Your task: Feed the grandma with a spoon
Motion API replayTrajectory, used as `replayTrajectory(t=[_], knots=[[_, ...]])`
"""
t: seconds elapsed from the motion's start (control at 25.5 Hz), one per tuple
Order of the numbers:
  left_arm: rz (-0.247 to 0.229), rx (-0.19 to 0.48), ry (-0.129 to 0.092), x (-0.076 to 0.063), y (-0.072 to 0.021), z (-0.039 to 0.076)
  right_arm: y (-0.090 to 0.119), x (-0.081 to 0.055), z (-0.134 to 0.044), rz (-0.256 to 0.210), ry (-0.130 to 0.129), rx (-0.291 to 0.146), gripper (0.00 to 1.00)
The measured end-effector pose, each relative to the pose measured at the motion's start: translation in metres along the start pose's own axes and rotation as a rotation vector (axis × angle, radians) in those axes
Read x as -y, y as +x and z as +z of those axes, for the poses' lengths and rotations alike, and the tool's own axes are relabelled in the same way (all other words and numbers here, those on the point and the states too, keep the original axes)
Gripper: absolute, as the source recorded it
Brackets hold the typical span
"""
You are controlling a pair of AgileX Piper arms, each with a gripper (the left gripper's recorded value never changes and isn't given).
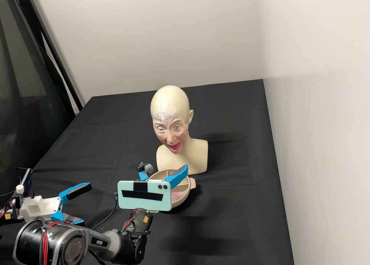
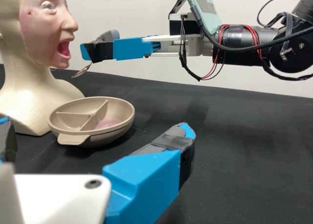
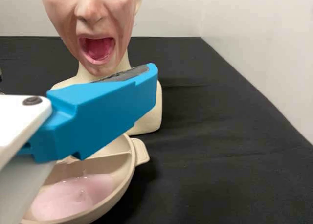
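Two arms stand at the black, matte cloth-covered bench (image 1: 231, 161). The right arm stretches out level above the bowl (image 2: 105, 131), with a mint-green phone (image 1: 144, 195) strapped across its wrist under strips of black tape and red and black wires looped along its dark casing. The right gripper (image 2: 95, 52) points at the grandma (image 1: 175, 128) and carries the spoon (image 2: 81, 71) at its fingertips. A thick, rounded dark grey handle shows at the blue fingers, while the thin metal stem slants down towards the head. The spoon's small bowl hangs just short of the chin, below the wide-open red mouth (image 2: 63, 49). From the high view the two fingers stand somewhat apart around that handle, and the exact place of contact is hidden.

The left arm lies low near the bench's front corner, well apart from the head. The left gripper (image 1: 86, 203) has its fingers spread wide and has hold of nothing.

The grandma is a bald, cream-coloured bust with a smooth, matte neck and shoulders and a painted, flesh-toned face. The bowl stands on the bench just in front of the bust. It is round, shallow, tan plastic, split by raised ribs into compartments, with a small flat tab at its rim. One compartment holds a smooth, pale pink food (image 3: 68, 197).
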Motion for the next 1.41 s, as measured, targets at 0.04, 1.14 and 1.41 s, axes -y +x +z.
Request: replayTrajectory(t=[0.04,1.14,1.41], knots=[[-0.001,0.002,0.001,0.0001,0.0000,0.0004,-0.0006,-0.0002,0.0007,-0.001,-0.002,0.001,0.00],[-0.002,0.025,0.004,0.0004,-0.0015,0.0066,-0.0042,0.0019,0.0015,-0.015,0.005,-0.018,0.00],[-0.002,0.025,0.004,0.0004,-0.0015,0.0066,-0.0037,0.0033,0.0030,-0.020,0.006,-0.013,0.00]])
